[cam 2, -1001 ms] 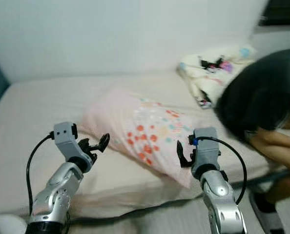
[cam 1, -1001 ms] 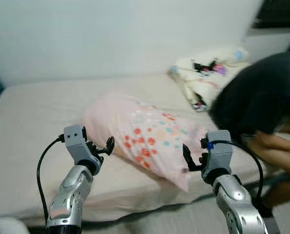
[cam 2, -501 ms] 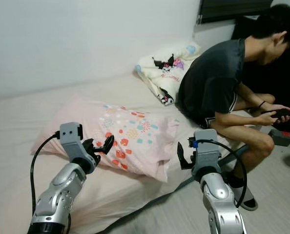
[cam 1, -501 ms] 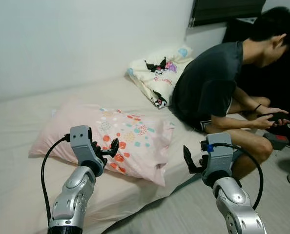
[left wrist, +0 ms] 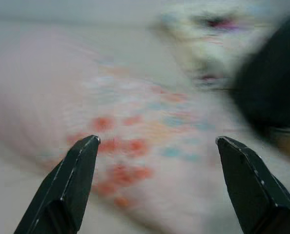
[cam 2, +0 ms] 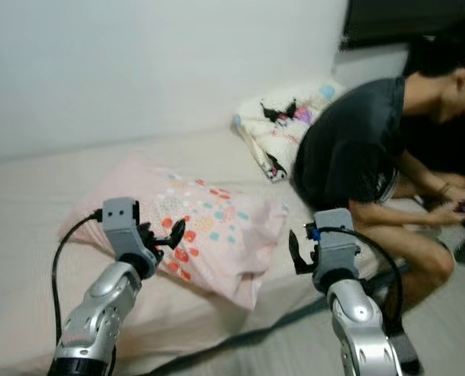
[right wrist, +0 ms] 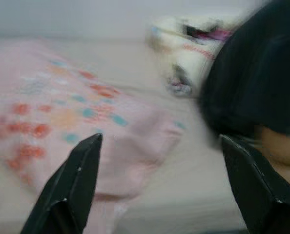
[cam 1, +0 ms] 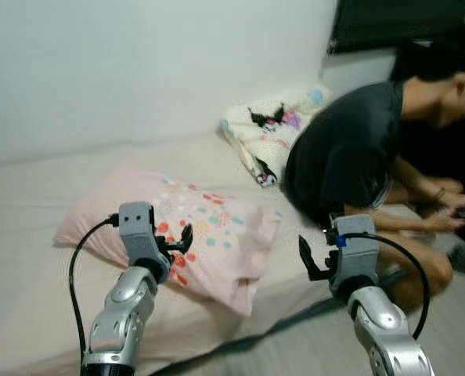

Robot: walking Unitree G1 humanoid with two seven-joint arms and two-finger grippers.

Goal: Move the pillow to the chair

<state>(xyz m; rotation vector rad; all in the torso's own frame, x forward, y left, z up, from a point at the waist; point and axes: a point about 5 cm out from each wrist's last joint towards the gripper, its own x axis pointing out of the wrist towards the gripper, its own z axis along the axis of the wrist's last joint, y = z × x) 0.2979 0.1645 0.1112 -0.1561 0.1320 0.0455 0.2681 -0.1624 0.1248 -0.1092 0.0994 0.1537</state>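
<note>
The pink pillow (cam 1: 193,235) with coloured spots lies flat on the bed (cam 1: 45,196), untouched. My left gripper (cam 1: 178,239) hovers just before the pillow's near edge, fingers spread and empty. My right gripper (cam 1: 307,262) hangs beside the pillow's corner, near the bed's edge, fingers also spread. Beyond the pillow lies a cream pillow (cam 1: 268,133), and a person (cam 1: 350,149) sits beside it. I judge the task barely begun: grasping, lifting and carrying to the chair all remain.
</note>
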